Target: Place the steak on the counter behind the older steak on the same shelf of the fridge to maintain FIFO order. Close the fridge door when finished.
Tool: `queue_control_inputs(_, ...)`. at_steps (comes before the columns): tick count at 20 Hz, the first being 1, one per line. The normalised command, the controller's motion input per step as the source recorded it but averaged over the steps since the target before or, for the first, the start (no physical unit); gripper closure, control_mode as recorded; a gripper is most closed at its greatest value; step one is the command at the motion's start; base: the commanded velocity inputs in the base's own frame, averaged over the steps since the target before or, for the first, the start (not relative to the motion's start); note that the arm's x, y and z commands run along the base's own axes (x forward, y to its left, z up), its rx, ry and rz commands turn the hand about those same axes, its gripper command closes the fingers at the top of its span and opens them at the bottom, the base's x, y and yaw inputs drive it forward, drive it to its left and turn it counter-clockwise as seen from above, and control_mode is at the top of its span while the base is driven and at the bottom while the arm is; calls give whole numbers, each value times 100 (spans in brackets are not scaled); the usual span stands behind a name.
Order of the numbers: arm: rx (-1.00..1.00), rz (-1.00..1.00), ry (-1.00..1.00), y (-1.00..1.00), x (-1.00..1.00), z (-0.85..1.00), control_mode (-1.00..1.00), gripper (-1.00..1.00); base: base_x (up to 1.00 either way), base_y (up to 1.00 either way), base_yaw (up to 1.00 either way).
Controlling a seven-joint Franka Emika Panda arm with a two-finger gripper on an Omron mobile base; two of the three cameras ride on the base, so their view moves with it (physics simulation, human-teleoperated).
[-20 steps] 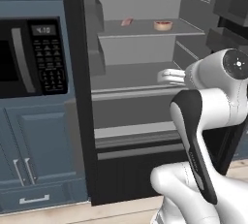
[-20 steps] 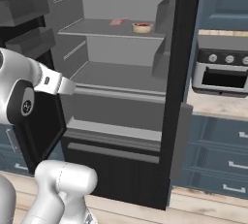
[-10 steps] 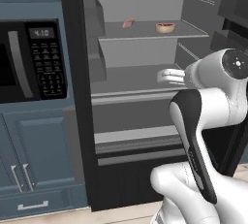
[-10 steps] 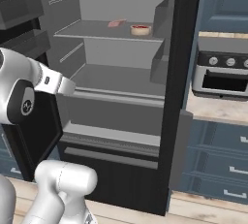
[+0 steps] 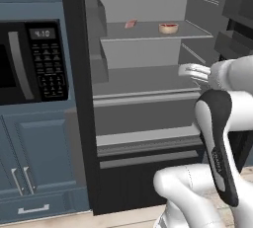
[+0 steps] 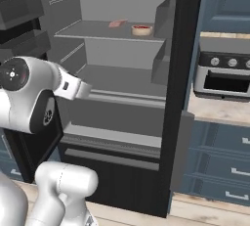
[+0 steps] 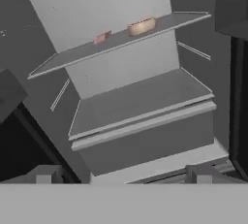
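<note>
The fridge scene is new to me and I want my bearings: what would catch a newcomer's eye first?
The fridge stands wide open, its grey inside nearly bare. On the top shelf lie the only spots of colour: the steak, bare and pink, and apart from it the older steak in its tan dish. The white arm's open gripper hangs in front of the middle shelf, holding nothing.
</note>
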Motion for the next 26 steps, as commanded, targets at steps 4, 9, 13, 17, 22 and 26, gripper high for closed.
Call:
queue_control_inputs(4,24,13,-52,-100,-29,9,-100,-100,0,0,0)
queue_control_inputs(9,22,-2,-51,-57,-90,12,-100,-100,0,0,0)
queue_control_inputs(13,19,-4,-39,-73,-26,53,-100,-100,0,0,0)
queue_control_inputs(17,14,0,-32,-85,1,39,-100,-100,0,0,0)
queue_control_inputs(22,21,0,-27,-78,7,4,-100,-100,0,0,0)
queue_control_inputs(26,24,2,-26,-83,8,0,-100,-100,0,0,0)
